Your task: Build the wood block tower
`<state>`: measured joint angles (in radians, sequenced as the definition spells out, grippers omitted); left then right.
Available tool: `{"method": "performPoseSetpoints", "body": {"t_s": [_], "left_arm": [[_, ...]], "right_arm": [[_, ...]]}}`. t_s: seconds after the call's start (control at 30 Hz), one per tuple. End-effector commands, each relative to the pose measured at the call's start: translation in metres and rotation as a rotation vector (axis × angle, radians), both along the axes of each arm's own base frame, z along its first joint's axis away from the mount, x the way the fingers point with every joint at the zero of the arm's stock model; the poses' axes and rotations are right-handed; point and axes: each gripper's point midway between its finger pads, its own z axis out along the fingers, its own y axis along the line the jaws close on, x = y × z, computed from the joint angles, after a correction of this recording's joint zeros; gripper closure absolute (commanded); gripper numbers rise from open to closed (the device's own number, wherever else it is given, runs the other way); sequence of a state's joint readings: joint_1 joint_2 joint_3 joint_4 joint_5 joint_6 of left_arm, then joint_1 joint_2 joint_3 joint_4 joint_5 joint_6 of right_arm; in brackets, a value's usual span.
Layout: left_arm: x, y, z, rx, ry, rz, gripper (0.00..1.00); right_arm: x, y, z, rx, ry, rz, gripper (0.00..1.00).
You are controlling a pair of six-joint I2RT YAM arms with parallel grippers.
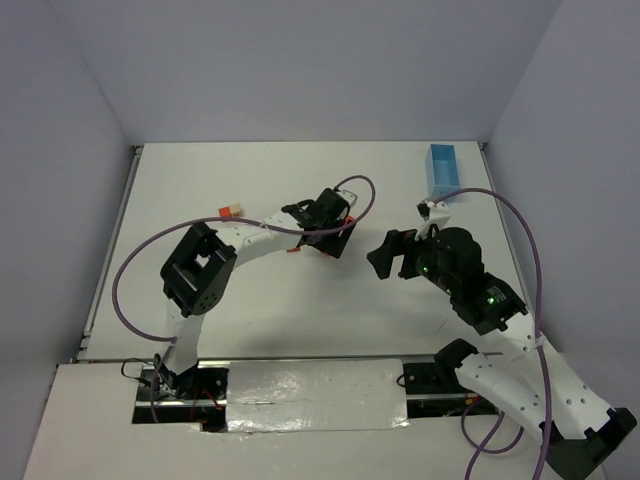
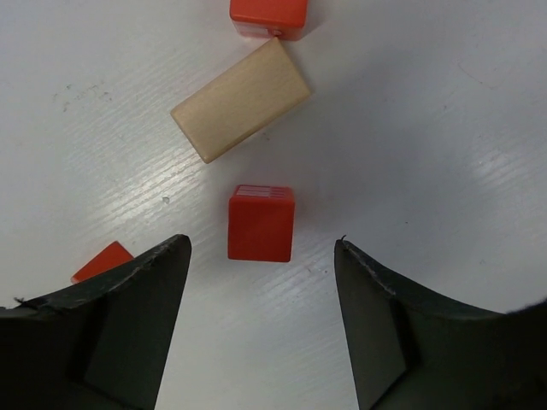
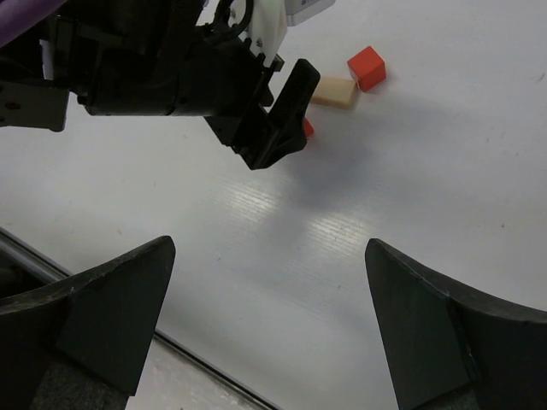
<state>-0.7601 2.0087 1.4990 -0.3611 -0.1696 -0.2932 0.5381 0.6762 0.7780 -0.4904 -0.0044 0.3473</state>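
Note:
In the left wrist view a red-orange cube (image 2: 261,223) lies on the white table just ahead of my open left gripper (image 2: 260,248), centred between its tips and untouched. A pale tan bar (image 2: 240,99) lies tilted beyond it, and another red block (image 2: 267,17) sits at the top edge. A red block (image 2: 102,260) is partly hidden by the left finger. From above, the left gripper (image 1: 335,235) covers these blocks. My right gripper (image 3: 269,248) is open and empty over bare table, right of the left gripper (image 3: 273,120).
A red and tan block pair (image 1: 231,211) lies at the far left of the table but does not show in the right wrist view (image 3: 350,81). A light-blue tray (image 1: 443,172) stands at the back right. Purple cables loop over both arms.

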Motion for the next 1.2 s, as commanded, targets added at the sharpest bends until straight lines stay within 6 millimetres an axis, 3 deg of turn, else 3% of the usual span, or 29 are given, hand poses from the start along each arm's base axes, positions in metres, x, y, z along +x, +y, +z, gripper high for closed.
{"method": "performPoseSetpoints", "body": {"t_s": [0.0, 0.2, 0.3, 0.33, 0.4, 0.43, 0.6, 0.7, 0.8, 0.83, 0.93, 1.07, 1.17], "left_arm": [[0.003, -0.009, -0.008, -0.01, 0.007, -0.03, 0.21], [0.006, -0.014, -0.016, -0.011, 0.018, -0.032, 0.39], [0.009, -0.016, -0.016, -0.012, 0.012, -0.031, 0.56], [0.009, -0.016, -0.016, -0.01, 0.013, -0.03, 0.69], [0.011, -0.014, -0.013, -0.001, 0.006, -0.016, 0.76], [0.012, -0.012, -0.011, -0.001, 0.003, -0.007, 0.89], [0.014, -0.011, 0.015, -0.039, -0.037, 0.017, 0.97], [0.018, 0.0, 0.032, -0.037, -0.061, 0.071, 1.0], [0.033, 0.043, 0.049, -0.023, -0.081, 0.234, 0.99], [0.045, 0.076, 0.05, -0.009, -0.068, 0.323, 0.96], [0.059, 0.135, 0.059, -0.048, -0.043, 0.461, 0.93], [0.065, 0.173, 0.053, 0.023, -0.023, 0.549, 0.96], [0.069, 0.163, 0.035, -0.001, 0.025, 0.516, 0.98]], "right_arm": [[0.002, 0.005, 0.006, 0.011, -0.028, 0.027, 0.0], [0.002, 0.006, 0.006, 0.011, -0.028, 0.034, 0.0], [0.001, 0.007, 0.006, 0.014, -0.03, 0.043, 0.0], [0.001, 0.007, 0.006, 0.015, -0.031, 0.043, 0.0], [0.0, 0.009, 0.005, 0.015, -0.026, 0.052, 0.0], [0.0, 0.01, 0.005, 0.015, -0.026, 0.057, 0.0], [0.0, 0.011, 0.003, 0.014, -0.022, 0.065, 0.0], [0.0, 0.011, 0.003, 0.014, -0.018, 0.068, 0.0], [-0.001, 0.012, 0.003, 0.014, -0.02, 0.071, 0.0], [-0.001, 0.012, 0.004, 0.015, -0.021, 0.072, 0.0], [-0.002, 0.014, 0.003, 0.018, -0.02, 0.084, 0.0], [0.0, 0.016, 0.0, 0.017, -0.013, 0.09, 0.0], [0.001, 0.016, 0.0, 0.015, -0.011, 0.089, 0.0]]}}
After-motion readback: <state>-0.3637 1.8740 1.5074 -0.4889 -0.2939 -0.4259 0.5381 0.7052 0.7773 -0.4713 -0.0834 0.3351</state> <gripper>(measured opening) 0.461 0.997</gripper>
